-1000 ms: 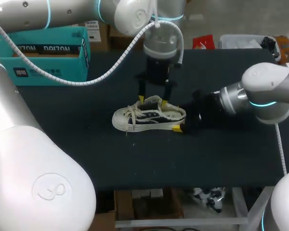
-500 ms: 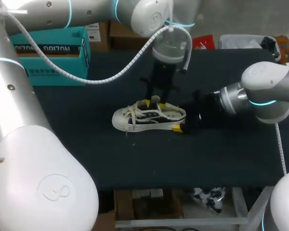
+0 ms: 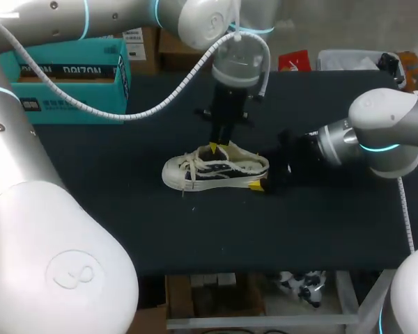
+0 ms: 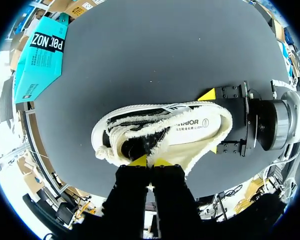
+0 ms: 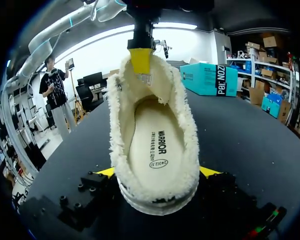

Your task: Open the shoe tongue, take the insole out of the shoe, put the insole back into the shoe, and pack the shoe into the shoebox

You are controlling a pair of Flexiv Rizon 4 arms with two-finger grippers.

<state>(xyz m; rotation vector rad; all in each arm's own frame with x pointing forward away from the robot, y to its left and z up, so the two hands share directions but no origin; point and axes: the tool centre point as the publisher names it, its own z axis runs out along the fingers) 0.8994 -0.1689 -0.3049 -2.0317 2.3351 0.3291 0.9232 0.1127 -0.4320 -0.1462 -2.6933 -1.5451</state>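
Fleece-lined, likely light shoe [image 3: 216, 167] sits heel-clamped at 3 o'clock by right gripper [image 5: 159, 172] as left gripper [image 4: 150, 161] pinches its floppy tongue [image 5: 149, 85].

A robotics lab: white left arm [image 3: 125, 17] and right arm [image 3: 383, 129] flank a black-topped table [image 3: 209, 229].

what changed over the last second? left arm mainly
The left gripper closed: its fingers stood apart over the shoe's opening and now pinch the shoe tongue. The shoe has not shifted, the right gripper stays clamped on it, and the teal shoebox is where it was.
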